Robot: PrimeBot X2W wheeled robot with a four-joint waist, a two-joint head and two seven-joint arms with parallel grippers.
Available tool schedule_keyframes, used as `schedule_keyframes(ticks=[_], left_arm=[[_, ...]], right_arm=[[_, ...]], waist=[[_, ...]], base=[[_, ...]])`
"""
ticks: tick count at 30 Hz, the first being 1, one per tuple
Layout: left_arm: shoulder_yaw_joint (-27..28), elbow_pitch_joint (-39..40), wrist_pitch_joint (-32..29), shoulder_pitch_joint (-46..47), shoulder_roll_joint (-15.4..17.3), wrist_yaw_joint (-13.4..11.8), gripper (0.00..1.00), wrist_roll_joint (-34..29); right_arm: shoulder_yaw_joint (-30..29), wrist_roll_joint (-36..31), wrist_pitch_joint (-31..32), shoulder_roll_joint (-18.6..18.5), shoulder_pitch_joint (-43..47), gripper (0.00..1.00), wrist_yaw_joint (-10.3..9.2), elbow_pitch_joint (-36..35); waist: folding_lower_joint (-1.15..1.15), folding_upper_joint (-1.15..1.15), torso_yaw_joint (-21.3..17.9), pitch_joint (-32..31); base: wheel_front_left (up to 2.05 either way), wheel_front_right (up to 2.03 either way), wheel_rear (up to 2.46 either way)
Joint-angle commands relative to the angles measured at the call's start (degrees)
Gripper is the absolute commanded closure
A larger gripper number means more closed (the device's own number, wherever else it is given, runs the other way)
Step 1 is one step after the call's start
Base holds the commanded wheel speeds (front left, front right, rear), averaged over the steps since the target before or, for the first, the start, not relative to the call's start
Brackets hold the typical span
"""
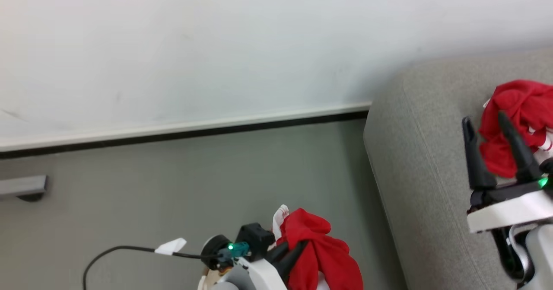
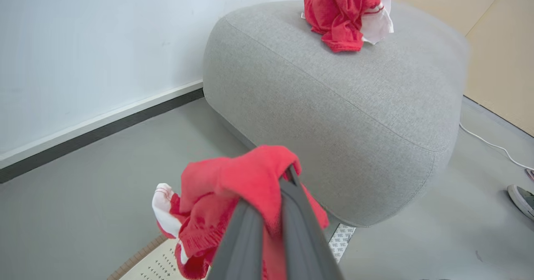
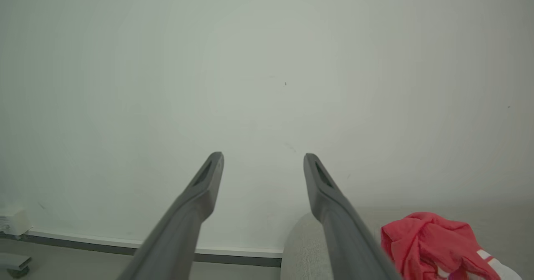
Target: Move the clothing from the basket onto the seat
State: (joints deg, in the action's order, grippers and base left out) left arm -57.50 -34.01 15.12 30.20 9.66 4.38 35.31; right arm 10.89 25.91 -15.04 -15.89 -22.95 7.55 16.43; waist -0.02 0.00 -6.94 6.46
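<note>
Over floor (image 2: pixel 83 196), left fingers (image 2: pixel 244 246) around clothing (image 2: pixel 233 180)

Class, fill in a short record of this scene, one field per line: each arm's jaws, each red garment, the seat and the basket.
Left jaws: shut on the held garment
Right jaws: open, empty, over the seat
Held garment: red with white trim, bunched, hanging over the basket, not on the seat
Placed garment: red and white, crumpled on top of the seat
Seat: grey, rounded, close to the white wall
Basket: cream, perforated, brown rim, beside the seat; contents hidden
</note>
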Motion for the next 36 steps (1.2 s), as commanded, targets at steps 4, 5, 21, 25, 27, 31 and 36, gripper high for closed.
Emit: schedule_keyframes(ticks=[4, 5, 21, 25, 27, 31, 36], left_arm=[[2.72, 4.10, 0.02, -1.59, 1.57, -0.89, 1.00, -2.04], [3.39, 5.29, 0.03, -1.86, 1.93, -1.24, 1.00, -2.51], [11.66, 22.37, -0.21, -0.52, 8.73, -6.38, 1.00, -4.51], [13.11, 26.21, -0.95, 0.11, 10.33, -7.66, 1.00, -4.22], [13.62, 27.66, -1.55, 0.31, 10.96, -8.07, 1.00, -4.07], [14.10, 29.65, -2.13, 0.47, 11.47, -9.00, 1.00, -3.75], [14.05, 30.44, -2.20, 0.24, 11.59, -9.50, 1.00, -3.68]], right_arm=[[0.92, 0.50, -0.18, 0.79, 2.20, 0.00, -0.13, 0.67], [1.21, 0.51, -0.18, 0.92, 2.62, 0.00, -0.13, 0.89], [4.20, 1.34, -0.18, 4.05, 8.02, 0.00, -0.13, 1.09], [5.35, 1.42, -0.18, 4.45, 9.09, 0.00, -0.13, 0.56], [6.24, 1.32, -0.18, 4.32, 9.50, 0.00, -0.13, 0.51], [7.44, 0.87, -0.18, 4.30, 9.83, 0.00, -0.13, -0.10], [9.05, 1.08, -0.18, 3.85, 9.97, 0.00, -0.13, -0.93]], waist=[[0.02, 0.00, 0.43, -2.38], [0.02, 0.00, 0.40, -2.90], [0.02, 0.00, -0.81, -6.92], [0.02, 0.00, -1.06, -7.18], [0.02, 0.00, -1.09, -7.17], [0.02, 0.00, -1.11, -6.95], [0.02, 0.00, -1.11, -6.73]], base=[[0.00, 0.00, 0.00], [0.00, 0.00, 0.00], [0.00, 0.00, 0.00], [0.00, 0.00, 0.00], [0.00, 0.00, 0.00], [0.00, 0.00, 0.00], [0.00, 0.00, 0.00]])
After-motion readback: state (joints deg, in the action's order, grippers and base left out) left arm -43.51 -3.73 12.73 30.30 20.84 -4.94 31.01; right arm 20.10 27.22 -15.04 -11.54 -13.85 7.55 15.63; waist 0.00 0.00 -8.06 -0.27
